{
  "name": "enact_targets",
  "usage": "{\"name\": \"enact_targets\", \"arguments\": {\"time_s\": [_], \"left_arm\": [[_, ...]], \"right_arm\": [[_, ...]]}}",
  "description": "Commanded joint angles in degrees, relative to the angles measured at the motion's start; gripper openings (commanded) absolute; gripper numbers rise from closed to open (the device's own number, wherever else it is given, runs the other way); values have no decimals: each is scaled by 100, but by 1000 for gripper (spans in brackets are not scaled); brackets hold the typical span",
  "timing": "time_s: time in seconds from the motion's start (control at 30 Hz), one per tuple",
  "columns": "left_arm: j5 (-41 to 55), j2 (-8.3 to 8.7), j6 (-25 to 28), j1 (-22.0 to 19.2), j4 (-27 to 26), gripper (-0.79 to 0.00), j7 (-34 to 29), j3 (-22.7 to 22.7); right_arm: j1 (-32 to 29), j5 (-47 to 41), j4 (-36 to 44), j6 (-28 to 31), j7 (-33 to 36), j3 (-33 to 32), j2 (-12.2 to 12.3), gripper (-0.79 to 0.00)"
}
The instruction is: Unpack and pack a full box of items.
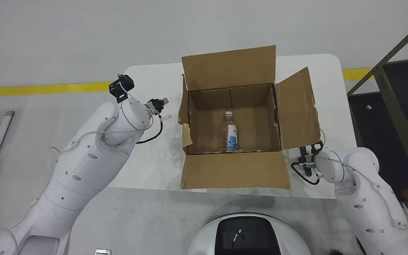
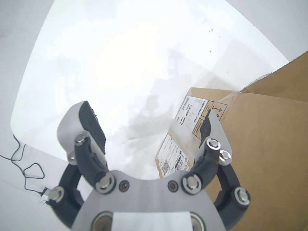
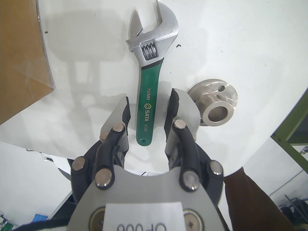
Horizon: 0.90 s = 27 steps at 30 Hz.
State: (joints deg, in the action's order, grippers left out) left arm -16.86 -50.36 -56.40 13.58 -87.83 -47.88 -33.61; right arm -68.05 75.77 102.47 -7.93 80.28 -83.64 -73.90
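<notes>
- In the box (image 1: 233, 169) on the table (image 1: 153, 83): one bottle (image 1: 231, 132) only; task judged part done.
- Right hand (image 3: 150, 99): released, astride the wrench (image 3: 146, 92) handle; flange (image 3: 214, 104) just beside, both outside the box.
- Left hand (image 2: 147, 109): released, empty, beside the box.

the box (image 1: 233, 121) is matt brown cardboard, rough at its torn edges, with white paper labels (image 2: 191, 111) on an outer wall; inside the box, the bottle (image 1: 231, 131) is clear glossy plastic; beside the box, the wrench (image 3: 149, 73) has a brushed bare-metal head and a glossy green coated handle, and the flange (image 3: 209, 97) is satin metal; the table (image 3: 228, 25) under the box is smooth, white, faintly reflective; the left gripper (image 2: 149, 126) is dull silver metal with black ribbed pads (image 2: 92, 123)
</notes>
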Motion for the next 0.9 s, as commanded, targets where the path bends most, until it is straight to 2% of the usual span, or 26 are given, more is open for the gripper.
{"name": "enact_targets", "arguments": {"time_s": [0.0, 0.37, 0.6, 0.7, 0.87], "left_arm": [[0, 0, 0, 0, 0, 0, 0, 0], [0, 0, 0, 0, 0, 0, 0, 0], [0, 0, 0, 0, 0, 0, 0, 0], [0, 0, 0, 0, 0, 0, 0, 0], [0, 0, 0, 0, 0, 0, 0, 0]], "right_arm": [[-6, -4, 46, -3, 12, -10, 4, -443], [-82, -4, 54, -18, -34, -35, 23, -459], [-104, 7, 21, -34, -47, -43, 34, -499], [-94, 13, -8, -30, -52, -40, 39, -548], [-78, 26, -19, -29, -56, -16, 43, -785]]}}
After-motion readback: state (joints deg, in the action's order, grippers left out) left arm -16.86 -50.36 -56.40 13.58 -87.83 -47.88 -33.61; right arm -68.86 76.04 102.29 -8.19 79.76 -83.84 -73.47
